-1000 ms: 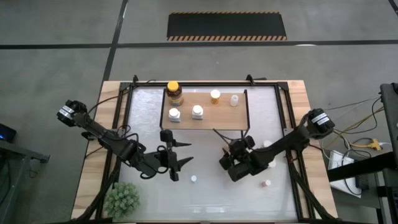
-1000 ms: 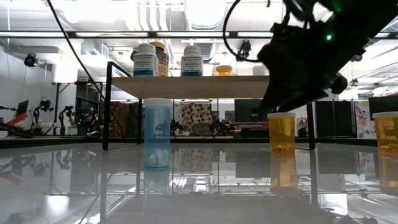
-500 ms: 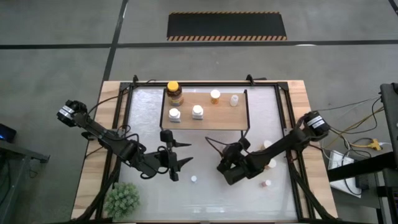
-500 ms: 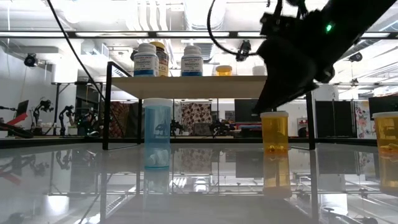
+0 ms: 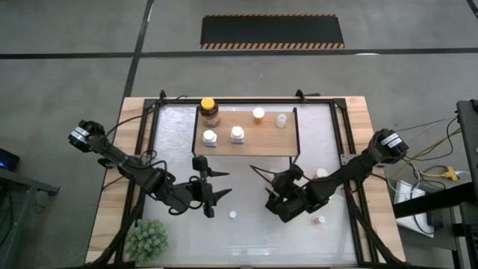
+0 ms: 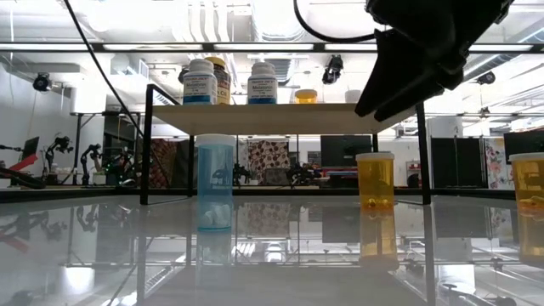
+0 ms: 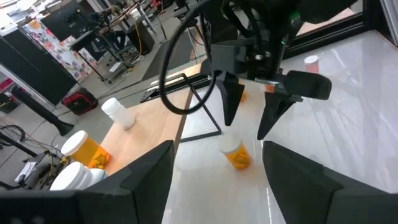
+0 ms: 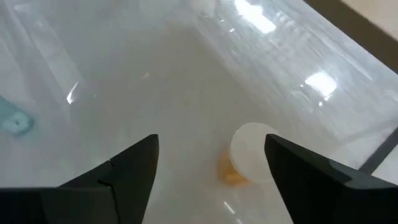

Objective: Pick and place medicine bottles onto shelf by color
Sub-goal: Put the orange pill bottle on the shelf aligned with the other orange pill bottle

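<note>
Glossy white table top (image 5: 187, 232) framed in wood. At the far side, light-wood shelf (image 5: 265, 140) on black legs, carrying an amber jar (image 5: 209, 112), two white bottles (image 5: 223, 136), an orange bottle (image 5: 258, 116), a pale one (image 5: 281, 119). Down on the gloss: bluish bottle (image 6: 214, 182), orange bottles (image 6: 376, 180), green plant (image 5: 146, 239).

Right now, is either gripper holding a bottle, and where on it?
Nothing is held. The right gripper hangs open above an orange bottle; the left gripper is open too.
</note>
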Robot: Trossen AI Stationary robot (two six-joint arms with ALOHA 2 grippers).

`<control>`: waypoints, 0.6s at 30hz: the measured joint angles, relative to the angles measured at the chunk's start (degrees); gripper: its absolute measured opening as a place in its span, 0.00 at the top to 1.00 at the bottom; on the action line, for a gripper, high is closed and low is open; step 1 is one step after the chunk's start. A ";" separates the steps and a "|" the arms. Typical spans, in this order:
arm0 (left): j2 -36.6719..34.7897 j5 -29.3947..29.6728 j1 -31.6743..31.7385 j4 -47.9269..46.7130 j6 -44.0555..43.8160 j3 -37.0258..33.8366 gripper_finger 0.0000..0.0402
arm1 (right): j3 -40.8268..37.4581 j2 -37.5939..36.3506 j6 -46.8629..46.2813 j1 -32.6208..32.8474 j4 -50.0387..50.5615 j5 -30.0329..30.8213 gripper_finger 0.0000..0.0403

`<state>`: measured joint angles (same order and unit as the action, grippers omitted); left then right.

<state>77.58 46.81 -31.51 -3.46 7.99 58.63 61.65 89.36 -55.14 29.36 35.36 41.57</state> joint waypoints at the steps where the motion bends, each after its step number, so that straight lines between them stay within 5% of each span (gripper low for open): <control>1: 0.00 0.00 0.00 0.02 0.15 0.00 0.43 | 0.00 0.00 -1.51 0.00 0.45 0.12 0.28; 9: -0.01 0.00 0.02 0.07 1.43 0.00 0.43 | -0.13 1.69 -16.28 -0.15 7.73 4.78 0.26; 18: 0.00 0.00 0.02 0.17 1.74 0.00 0.43 | -0.28 5.93 -20.08 -1.63 7.87 6.08 0.29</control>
<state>77.58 46.81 -31.48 -3.29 9.73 58.63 61.36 95.29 -75.22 27.74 43.22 47.65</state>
